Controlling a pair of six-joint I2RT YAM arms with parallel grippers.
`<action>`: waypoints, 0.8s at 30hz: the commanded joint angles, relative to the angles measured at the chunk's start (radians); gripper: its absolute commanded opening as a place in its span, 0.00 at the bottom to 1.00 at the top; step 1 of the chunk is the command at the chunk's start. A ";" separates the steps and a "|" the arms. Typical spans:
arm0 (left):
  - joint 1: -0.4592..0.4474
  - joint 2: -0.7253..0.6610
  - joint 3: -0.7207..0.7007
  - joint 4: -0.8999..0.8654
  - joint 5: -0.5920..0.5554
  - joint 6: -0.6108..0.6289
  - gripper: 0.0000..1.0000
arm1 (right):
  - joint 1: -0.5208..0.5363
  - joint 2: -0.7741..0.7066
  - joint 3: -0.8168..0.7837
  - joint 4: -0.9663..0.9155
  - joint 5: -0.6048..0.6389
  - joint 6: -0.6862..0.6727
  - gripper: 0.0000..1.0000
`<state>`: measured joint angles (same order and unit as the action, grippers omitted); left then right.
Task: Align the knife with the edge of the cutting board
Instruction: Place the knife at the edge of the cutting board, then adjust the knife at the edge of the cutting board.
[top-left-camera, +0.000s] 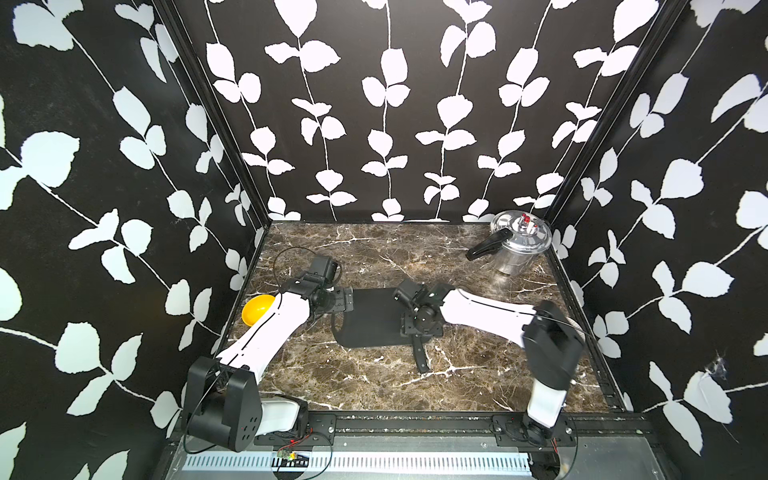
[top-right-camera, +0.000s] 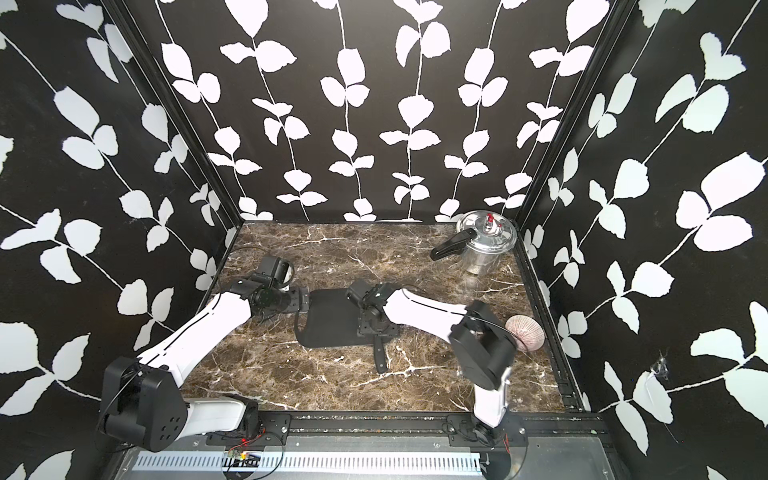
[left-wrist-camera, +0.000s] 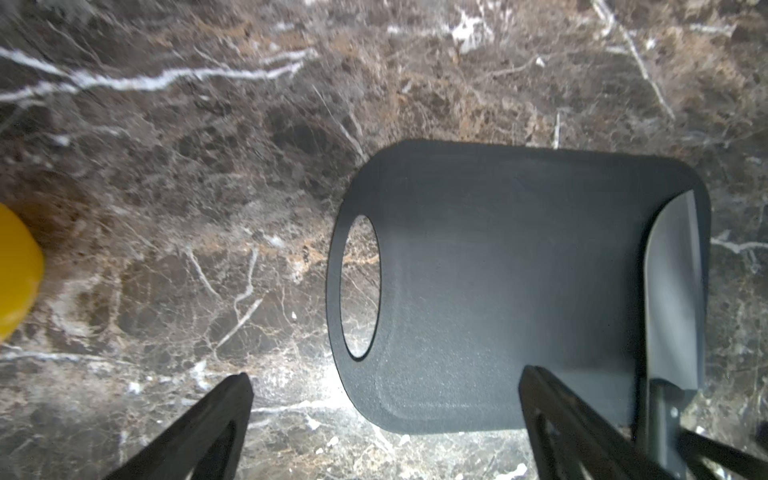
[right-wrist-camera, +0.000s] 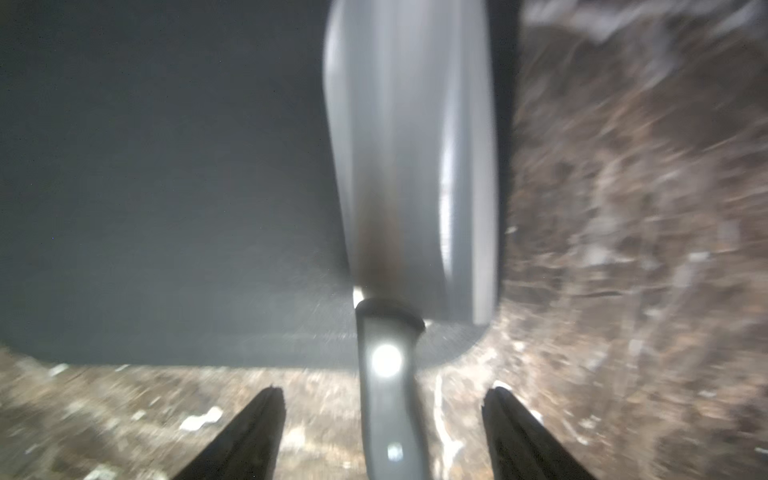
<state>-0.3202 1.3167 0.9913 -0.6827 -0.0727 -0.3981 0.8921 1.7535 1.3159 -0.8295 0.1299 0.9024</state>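
Marble table (top-left-camera: 374, 386), both arms over the middle.

Left arm (top-left-camera: 266, 332): base at near-left, white forearm runs diagonally up to the cut-out end of the cutting board (top-left-camera: 374, 318), wrist low and pitched down.

Right arm (top-left-camera: 486, 311): base near-right, elbow raised at the right side, forearm comes back leftward, wrist pointing down over the board's other end.

Board lies flat mid-table. Pressure cooker (top-left-camera: 519, 245) is in the far-right corner, well apart.

Knife (left-wrist-camera: 673, 291): blade flat on the board at the end opposite the cut-out, roughly parallel to that end edge, thin strip of board showing outside it. Handle overhangs the near edge onto the marble.

Yellow bowl (top-left-camera: 255, 315) at the left edge, partly behind the left forearm.

Left gripper (left-wrist-camera: 385, 374): fingers spread wide, nothing between them, above the board's near corner; contact can't be judged.

Right gripper (right-wrist-camera: 384, 390): fingers apart, straddling the knife handle with a gap on each side, not gripping. Wrist view blurred.
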 joint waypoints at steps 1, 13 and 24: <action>0.002 0.002 0.029 -0.003 -0.080 0.016 0.98 | -0.068 -0.164 -0.085 0.029 0.073 -0.009 0.80; 0.119 -0.035 -0.066 0.114 -0.095 -0.021 0.98 | -0.289 -0.540 -0.414 0.255 0.052 -0.161 0.99; 0.118 -0.045 -0.131 0.153 0.027 -0.061 0.99 | -0.055 -0.254 -0.231 0.130 0.118 -0.089 0.99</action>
<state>-0.2005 1.3102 0.8860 -0.5533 -0.0910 -0.4374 0.7864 1.4311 0.9943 -0.6720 0.1970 0.7849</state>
